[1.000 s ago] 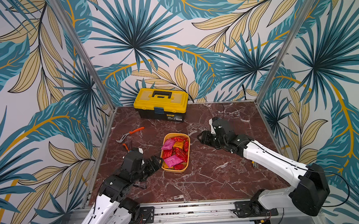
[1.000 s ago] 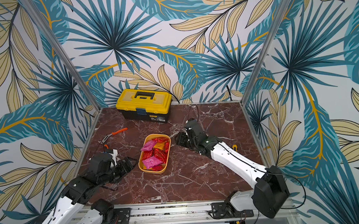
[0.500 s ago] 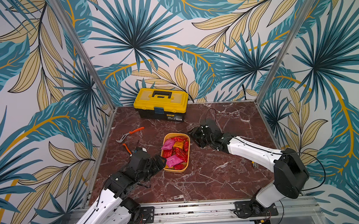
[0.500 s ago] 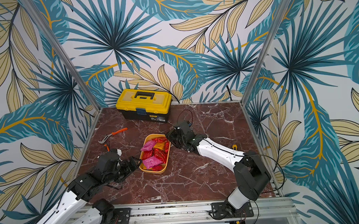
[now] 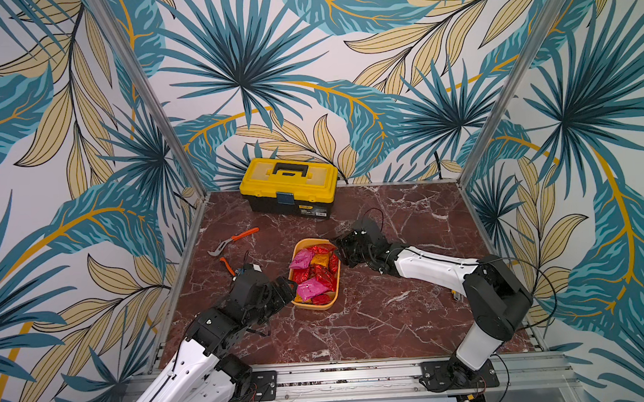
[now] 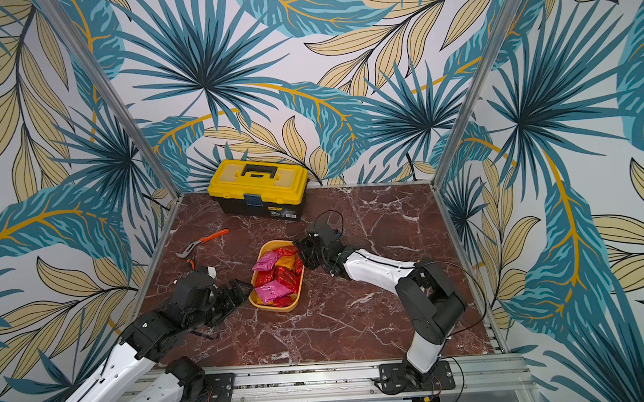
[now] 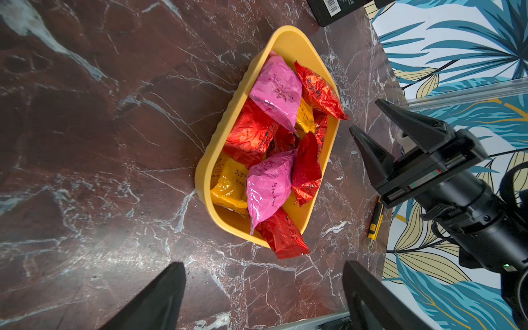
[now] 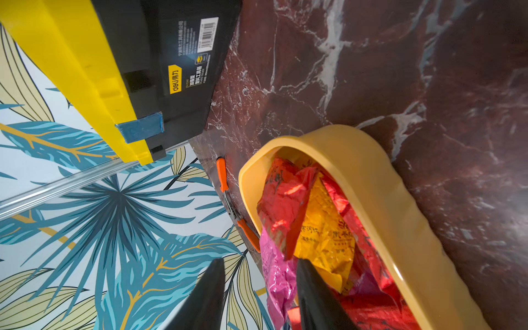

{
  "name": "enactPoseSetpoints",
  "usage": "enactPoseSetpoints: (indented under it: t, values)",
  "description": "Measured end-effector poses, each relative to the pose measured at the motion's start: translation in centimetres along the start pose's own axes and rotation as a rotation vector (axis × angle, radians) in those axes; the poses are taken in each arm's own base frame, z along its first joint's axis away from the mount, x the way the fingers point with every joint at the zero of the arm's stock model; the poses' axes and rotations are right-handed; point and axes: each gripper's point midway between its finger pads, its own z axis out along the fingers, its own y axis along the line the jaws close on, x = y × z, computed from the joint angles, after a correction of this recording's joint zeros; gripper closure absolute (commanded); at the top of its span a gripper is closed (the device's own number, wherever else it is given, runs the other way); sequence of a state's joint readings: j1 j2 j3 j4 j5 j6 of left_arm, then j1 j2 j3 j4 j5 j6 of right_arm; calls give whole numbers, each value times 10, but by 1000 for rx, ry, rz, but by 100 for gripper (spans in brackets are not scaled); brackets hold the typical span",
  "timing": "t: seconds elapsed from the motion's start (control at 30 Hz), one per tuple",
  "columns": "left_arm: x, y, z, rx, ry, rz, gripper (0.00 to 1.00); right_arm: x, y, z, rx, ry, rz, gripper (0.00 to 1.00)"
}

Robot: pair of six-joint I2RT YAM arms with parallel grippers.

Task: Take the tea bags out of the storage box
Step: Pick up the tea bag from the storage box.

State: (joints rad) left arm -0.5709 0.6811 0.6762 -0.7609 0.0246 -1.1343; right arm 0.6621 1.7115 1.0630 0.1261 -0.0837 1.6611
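Listing contents, placed from the grippers:

- Left gripper (image 5: 289,285) – fingers wide apart, nothing between them. It sits well above the table (image 5: 357,321), tips just short of the box's near end.
- Box (image 5: 316,307) – yellow-orange tub, upright on the table, directly ahead of the left gripper and between the two grippers in both top views.
- Tea bags (image 5: 314,270) – all inside the box, heaped and overlapping. In the left wrist view two pink ones lie on top of red and orange ones (image 7: 251,134), and one red sachet pokes over the rim toward the left gripper.
- Right gripper (image 5: 338,246) – fingers apart, clamped on nothing. It stands at the box's far end. In its wrist view one finger (image 8: 314,291) is over the sachets and the other is outside the rim; contact cannot be told.
- Toolbox (image 5: 288,181) – closed, well beyond the right gripper.
- Pliers (image 5: 233,241) – on the table, beyond the left gripper and apart from the box.
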Motion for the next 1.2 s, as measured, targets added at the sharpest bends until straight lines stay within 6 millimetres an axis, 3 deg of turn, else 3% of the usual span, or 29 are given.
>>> enactPoseSetpoints:
  t: [0.87,1.2]
  values:
    - [-1,3,0,-14,-5,-4,8,-1,-23,26,2,23,95,59]
    - [0,6,0,-26,-4,-5,7,-2,-25,28,4,21,106,81]
